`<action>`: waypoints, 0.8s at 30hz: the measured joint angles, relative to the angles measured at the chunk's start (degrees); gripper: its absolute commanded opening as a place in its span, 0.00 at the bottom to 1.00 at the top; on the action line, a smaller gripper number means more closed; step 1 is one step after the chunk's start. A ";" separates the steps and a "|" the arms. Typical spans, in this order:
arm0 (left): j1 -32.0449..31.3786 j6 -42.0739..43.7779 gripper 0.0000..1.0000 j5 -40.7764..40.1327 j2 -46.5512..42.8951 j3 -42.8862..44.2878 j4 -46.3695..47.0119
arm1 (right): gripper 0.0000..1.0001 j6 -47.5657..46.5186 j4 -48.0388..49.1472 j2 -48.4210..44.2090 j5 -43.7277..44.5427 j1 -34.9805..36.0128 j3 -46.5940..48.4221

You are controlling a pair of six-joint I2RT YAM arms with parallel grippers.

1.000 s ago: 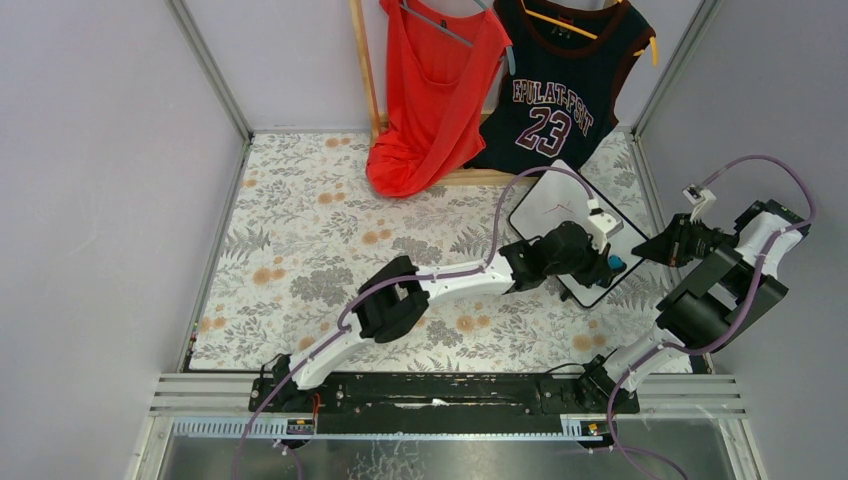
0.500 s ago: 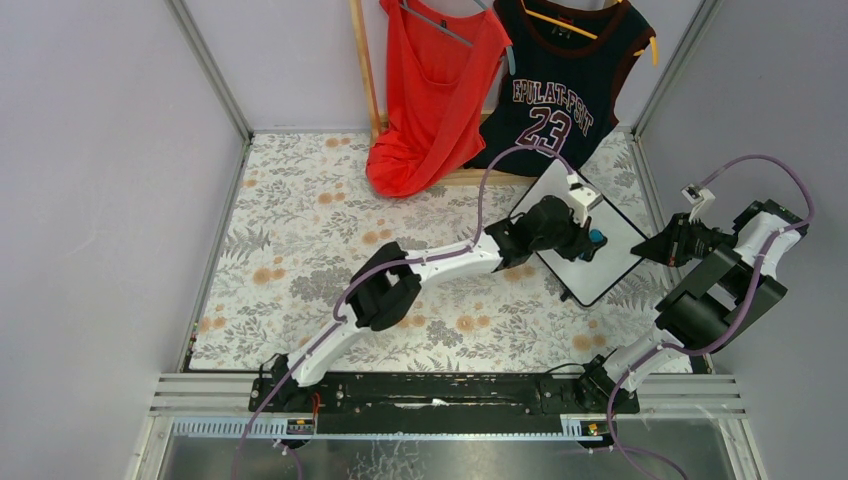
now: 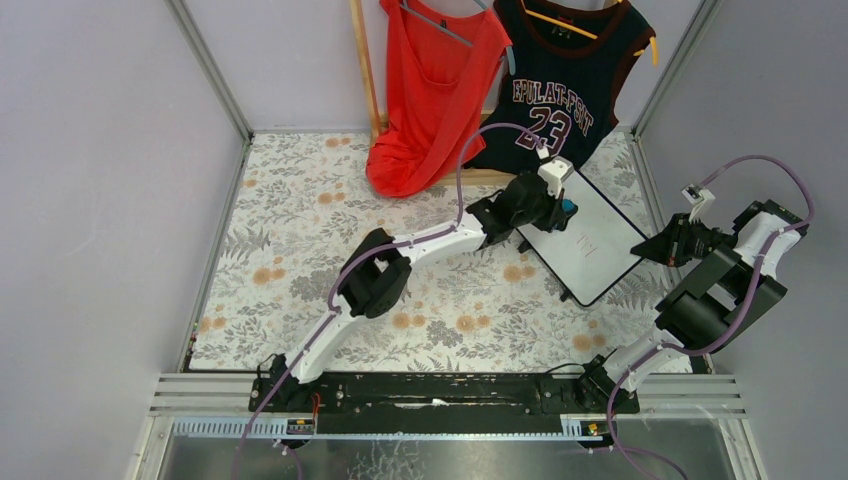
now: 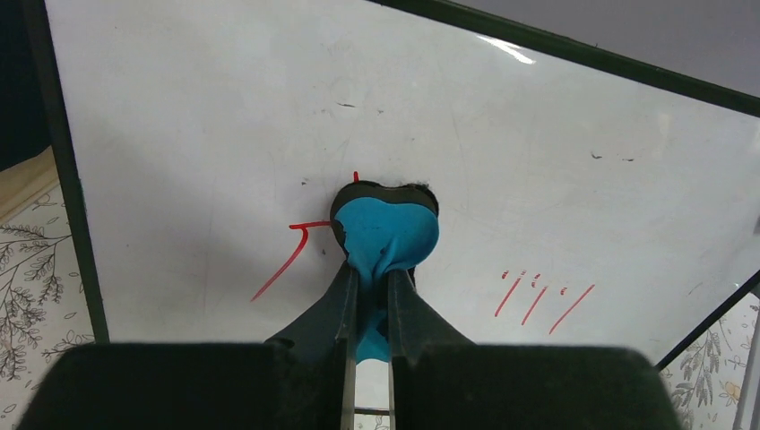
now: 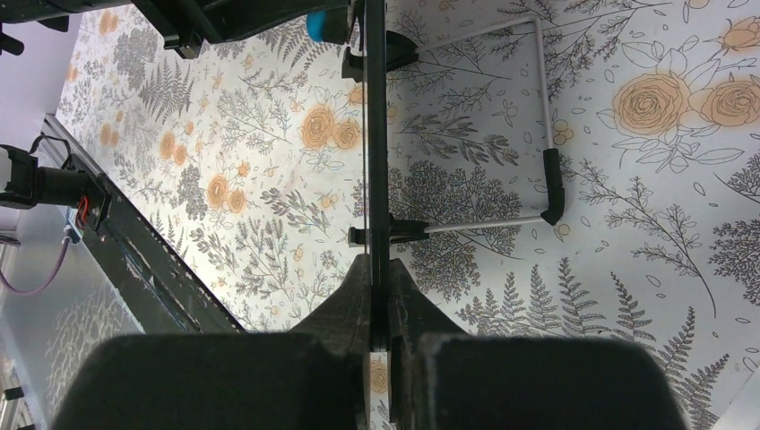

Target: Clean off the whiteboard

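The whiteboard (image 3: 588, 235) stands tilted on the flowered table at the right; in the left wrist view its white face (image 4: 556, 179) bears thin red strokes left and right of the eraser. My left gripper (image 3: 562, 207) is shut on the small blue eraser (image 4: 390, 233), which presses on the board near its far left corner. My right gripper (image 3: 648, 248) is shut on the board's right edge; in the right wrist view the board shows edge-on (image 5: 376, 134) between the fingers, with its wire foot (image 5: 547, 116) on the table.
A red top (image 3: 435, 85) and a dark "23" jersey (image 3: 560, 90) hang on a wooden rack at the back. The flowered cloth (image 3: 320, 260) covers the table between grey walls. A black rail (image 3: 440, 395) runs along the near edge.
My left gripper has slid the eraser across the board from its near right part up to the far left corner. The right arm has not moved.
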 measured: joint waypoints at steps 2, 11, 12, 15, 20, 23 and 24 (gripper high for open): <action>-0.09 -0.02 0.00 -0.22 -0.11 -0.31 0.17 | 0.00 0.13 -0.02 0.00 0.02 0.00 -0.02; -4.04 0.02 0.00 -4.68 -1.03 -2.14 0.39 | 0.00 0.26 -0.22 0.00 0.39 0.02 -0.04; -4.90 0.00 0.00 -5.11 -1.14 -2.32 0.37 | 0.00 0.26 -0.22 0.00 0.44 0.00 -0.04; -7.32 -0.31 0.00 -5.38 -1.25 -2.54 0.39 | 0.00 0.22 -0.17 -0.07 0.50 0.00 -0.04; -11.82 -1.18 0.00 -4.22 -1.25 -3.02 0.57 | 0.00 -0.22 -0.31 -0.35 0.57 0.15 -0.04; -13.88 -1.16 0.00 -3.21 -1.25 -3.98 0.57 | 0.00 -0.22 -0.35 -0.61 0.74 0.33 -0.04; -14.34 -1.14 0.00 -3.04 -1.25 -4.33 0.57 | 0.00 -0.22 -0.35 -0.68 0.83 0.39 -0.04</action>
